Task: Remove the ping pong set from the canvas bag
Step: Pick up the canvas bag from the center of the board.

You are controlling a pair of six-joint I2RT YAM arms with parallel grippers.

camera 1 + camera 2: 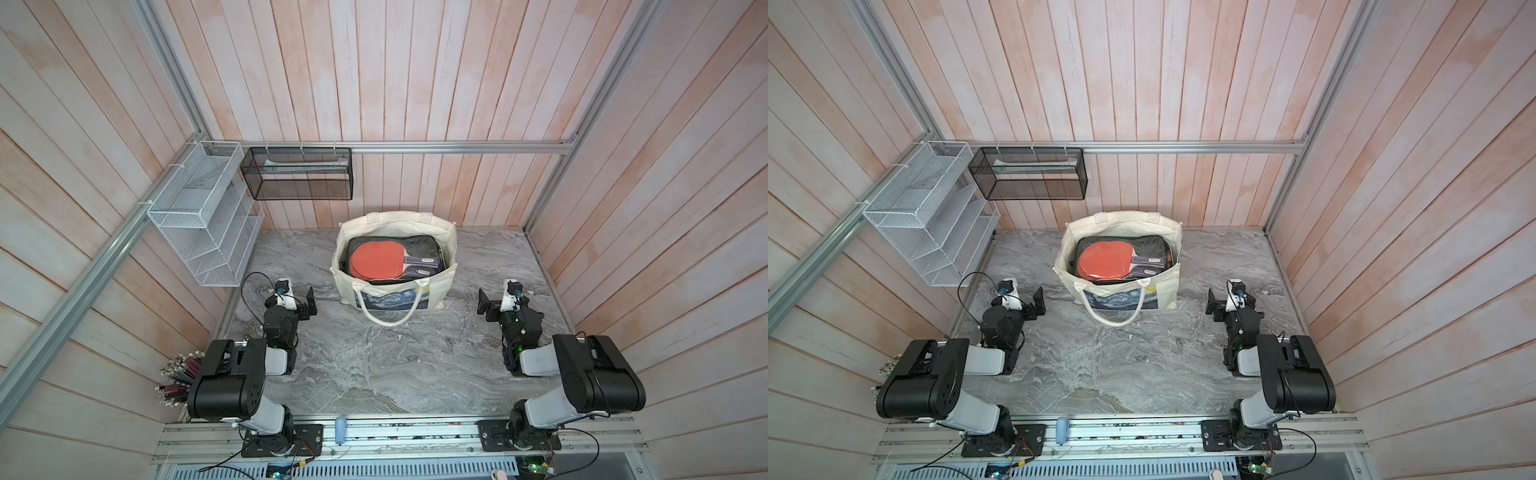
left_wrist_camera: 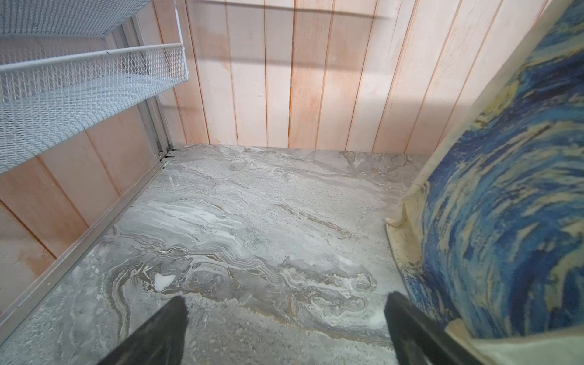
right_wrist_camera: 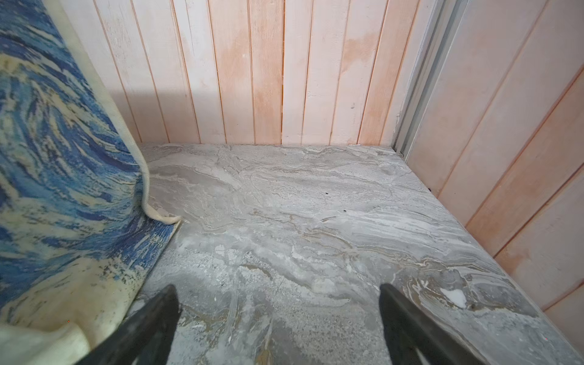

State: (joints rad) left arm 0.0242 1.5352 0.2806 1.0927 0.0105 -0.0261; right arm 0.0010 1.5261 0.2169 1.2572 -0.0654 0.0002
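Bag (image 1: 436,291) holding ping pong set (image 1: 376,257), on desk (image 1: 374,365) between my left claw (image 1: 309,305) and right claw (image 1: 485,306), both spread.

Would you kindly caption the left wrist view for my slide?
Open left gripper above the marble tabletop, canvas bag alongside.
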